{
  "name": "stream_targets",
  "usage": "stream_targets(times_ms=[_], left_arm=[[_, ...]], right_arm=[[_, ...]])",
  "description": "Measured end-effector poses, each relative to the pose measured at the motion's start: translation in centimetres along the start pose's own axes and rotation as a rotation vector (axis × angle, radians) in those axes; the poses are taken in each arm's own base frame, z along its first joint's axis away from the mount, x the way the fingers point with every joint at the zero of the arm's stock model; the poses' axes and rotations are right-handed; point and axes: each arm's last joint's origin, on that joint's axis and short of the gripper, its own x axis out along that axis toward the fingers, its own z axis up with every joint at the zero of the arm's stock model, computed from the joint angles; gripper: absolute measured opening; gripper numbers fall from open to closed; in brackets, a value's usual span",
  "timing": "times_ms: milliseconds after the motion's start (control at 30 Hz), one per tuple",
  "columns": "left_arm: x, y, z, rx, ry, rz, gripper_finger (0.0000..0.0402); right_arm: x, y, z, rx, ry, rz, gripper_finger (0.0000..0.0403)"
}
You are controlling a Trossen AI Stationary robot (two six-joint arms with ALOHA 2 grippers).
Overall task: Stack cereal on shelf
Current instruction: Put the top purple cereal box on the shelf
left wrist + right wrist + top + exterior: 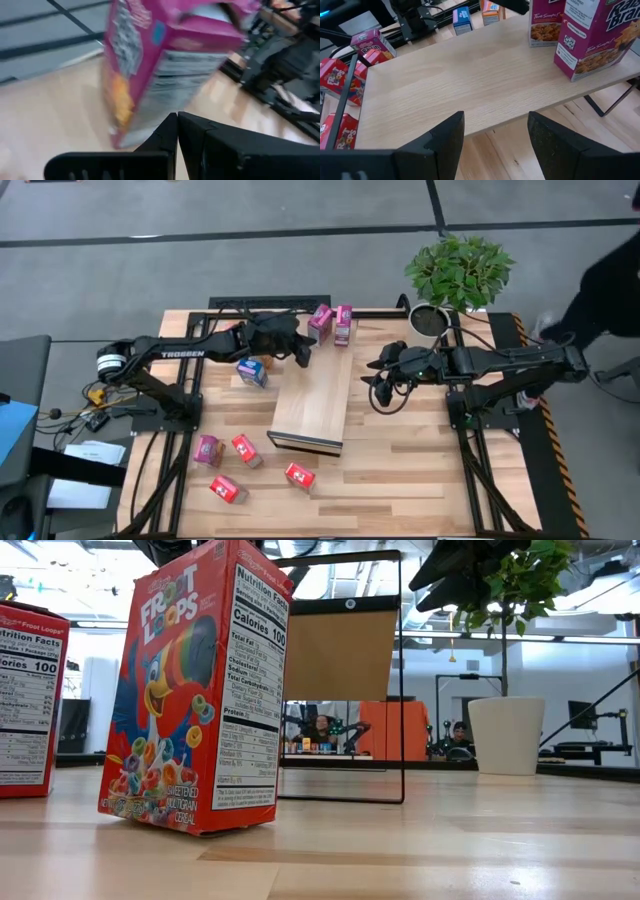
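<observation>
While high view shows two magenta cardboard cereal boxes (334, 323) upright on far end of long pale wooden shelf block (314, 406) at frame centre, left gripper (300, 350), fingers pressed together, sits beside them, apparently empty. Right gripper (381, 385), spread wide, empty, right of block. Only low view shows red Froot Loops box (193, 690) close up.

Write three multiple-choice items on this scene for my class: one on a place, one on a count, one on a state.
1. Where do the magenta boxes stand? A on the shelf; B in a drawer; C on the floor.
2. How many red boxes are on the tabletop? A one; B three; C six.
3. The right gripper is: A shut on a box; B open, empty; C shut, empty.
Key: 1 A, they stand at its far end. 2 B, three sit by its near end. 3 B, its fingers stand apart with nothing between.
</observation>
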Motion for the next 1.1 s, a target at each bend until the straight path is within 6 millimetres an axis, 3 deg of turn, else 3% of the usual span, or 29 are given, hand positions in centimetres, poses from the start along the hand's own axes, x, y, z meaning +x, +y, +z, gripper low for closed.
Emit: stream_targets(times_ms=[100,300,433,833,1100], left_arm=[[-1.3,-0.4,0.1,0.001,0.04,-0.004,0.0],[-2.9,0.2,0.2,0.04,0.003,0.247,0.0],[-2.3,0.4,0.6,0.062,-0.052,0.244,0.0],[0.2,0.7,-0.6,0.021,-0.017,0.21,0.0],[0.5,0.4,-0.2,0.005,-0.057,0.155,0.0]], right_arm=[[0.0,0.0,0.0,0.0,0.0,0.0,0.0245],[0.0,0.0,0.0,0.0,0.0,0.0,0.0245],[0.0,0.0,0.0,0.001,0.0,0.0,0.0245],[0.0,0.0,0.0,0.002,0.001,0.001,0.0245],[0.1,0.0,-0.1,-0.002,0.005,-0.001,0.0245]])
